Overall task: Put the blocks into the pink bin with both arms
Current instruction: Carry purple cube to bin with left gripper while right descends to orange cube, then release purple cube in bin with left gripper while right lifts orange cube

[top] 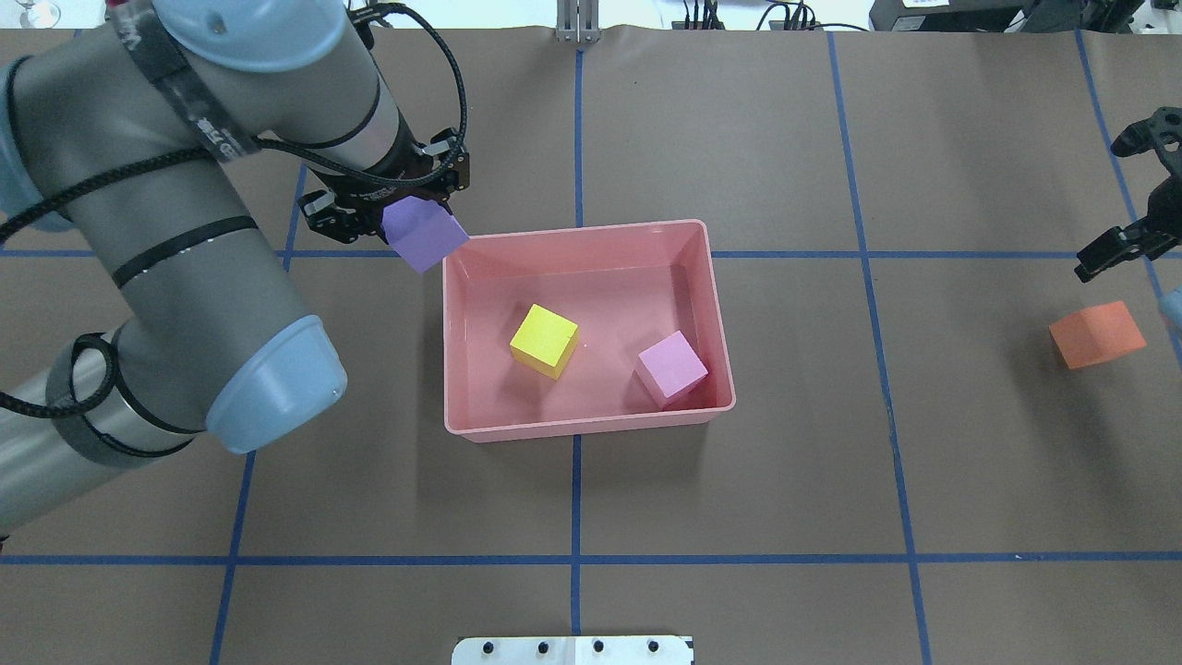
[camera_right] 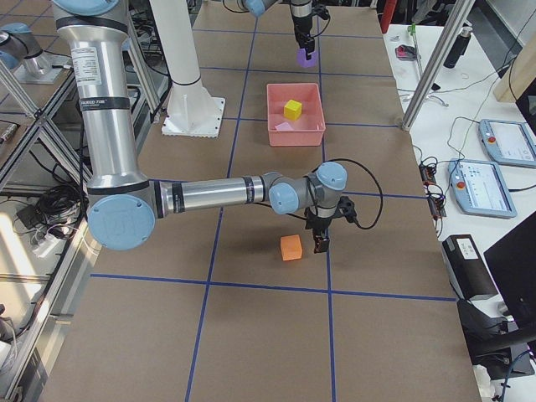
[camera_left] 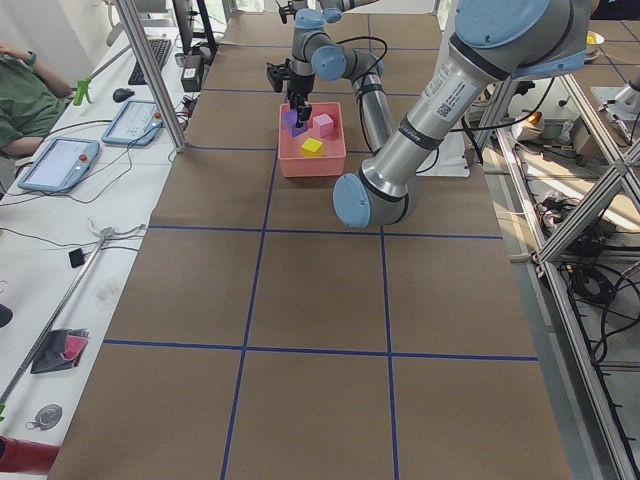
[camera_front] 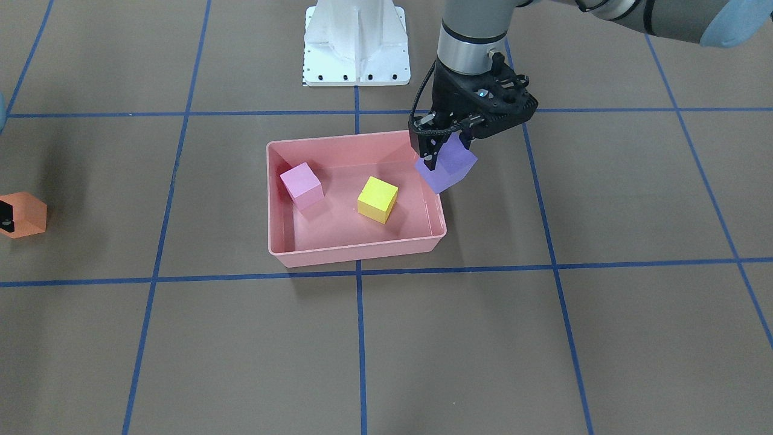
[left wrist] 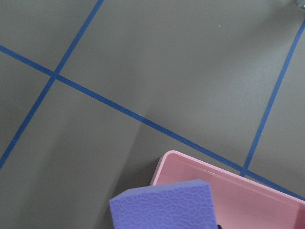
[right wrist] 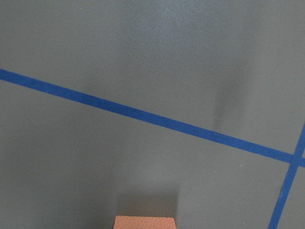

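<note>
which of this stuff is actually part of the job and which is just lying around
Job: pink bin; yellow block and pink block inside it; purple block in the left tool; orange block on the table; right tool near it.
Lying about: white base pedestal; tablets and keyboard on the side bench.

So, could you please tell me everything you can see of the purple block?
The purple block is a small matte cube; the left wrist view shows a finely textured face. The left end effector is shut on it and holds it tilted in the air, at a corner of the pink bin and partly over the rim. Nothing else appears to touch it, and it is not yet inside the bin.
</note>
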Available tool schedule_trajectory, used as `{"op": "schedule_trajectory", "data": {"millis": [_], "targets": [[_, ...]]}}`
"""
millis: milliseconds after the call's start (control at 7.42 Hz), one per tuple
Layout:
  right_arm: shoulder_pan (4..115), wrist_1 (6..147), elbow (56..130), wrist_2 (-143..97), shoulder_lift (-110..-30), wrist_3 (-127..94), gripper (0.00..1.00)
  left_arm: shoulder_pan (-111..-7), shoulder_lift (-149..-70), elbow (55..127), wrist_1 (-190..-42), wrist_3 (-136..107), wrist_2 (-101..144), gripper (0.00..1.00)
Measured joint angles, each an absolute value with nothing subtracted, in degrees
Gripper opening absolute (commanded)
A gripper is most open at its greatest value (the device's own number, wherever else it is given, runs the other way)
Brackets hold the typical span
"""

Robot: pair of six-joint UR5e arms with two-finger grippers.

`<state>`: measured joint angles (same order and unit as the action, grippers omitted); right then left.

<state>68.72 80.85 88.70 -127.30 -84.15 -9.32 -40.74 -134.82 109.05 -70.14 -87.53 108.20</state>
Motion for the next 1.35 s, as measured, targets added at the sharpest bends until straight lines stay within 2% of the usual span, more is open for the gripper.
{"op": "schedule_trajectory", "data": {"millis": [1347], "targets": [[65.07,80.51,87.89,-131.36,-86.19,-9.40,0.99,-36.13,-135.53,107.80,-70.27,-89.80,105.95,0.00]]}}
